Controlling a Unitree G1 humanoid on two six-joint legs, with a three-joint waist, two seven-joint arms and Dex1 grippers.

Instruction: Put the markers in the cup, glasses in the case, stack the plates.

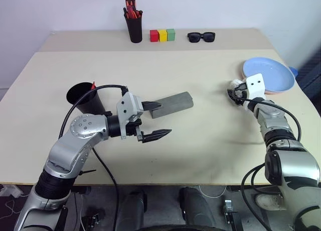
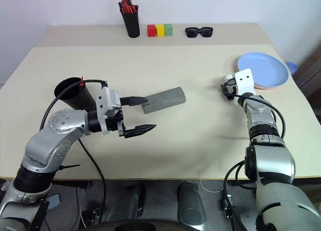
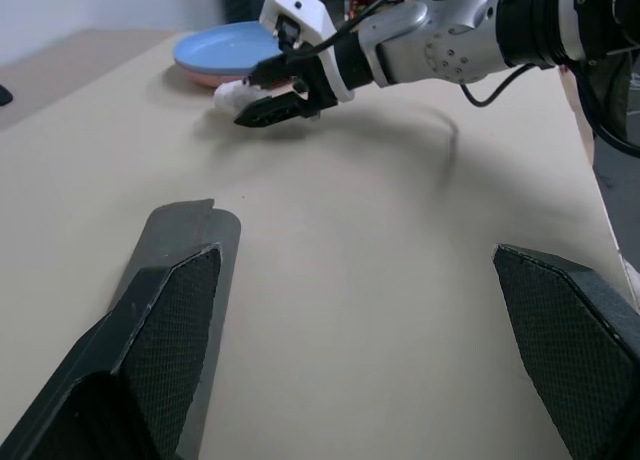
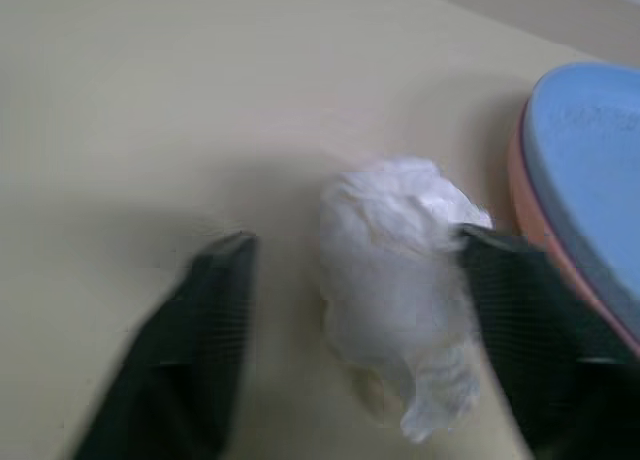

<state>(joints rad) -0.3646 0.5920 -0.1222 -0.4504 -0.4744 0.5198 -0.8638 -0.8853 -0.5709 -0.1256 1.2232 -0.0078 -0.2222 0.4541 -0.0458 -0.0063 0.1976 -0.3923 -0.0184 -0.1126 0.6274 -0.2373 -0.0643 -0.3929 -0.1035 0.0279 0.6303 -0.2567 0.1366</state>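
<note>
The wide black cup (image 1: 83,96) stands at the left, and the red end of one of the markers (image 1: 93,85) pokes out of it. The grey case (image 1: 173,103) lies shut in the middle of the table; the glasses are at the back. At the right, the light blue plate (image 1: 273,73) rests on the salmon pink plate (image 4: 525,200). My left gripper (image 1: 165,119) hovers open just in front of the case, holding nothing. My right gripper (image 4: 355,242) is beside the plates, with its fingers on either side of a crumpled white paper wad (image 4: 395,280). One finger is still apart from the wad.
At the back of the table stand a narrow black pen pot (image 1: 134,27) with orange-red pens, a row of red, yellow and green blocks (image 1: 162,35), and black sunglasses (image 1: 201,36). A small blue object (image 1: 293,70) lies past the plates at the right edge.
</note>
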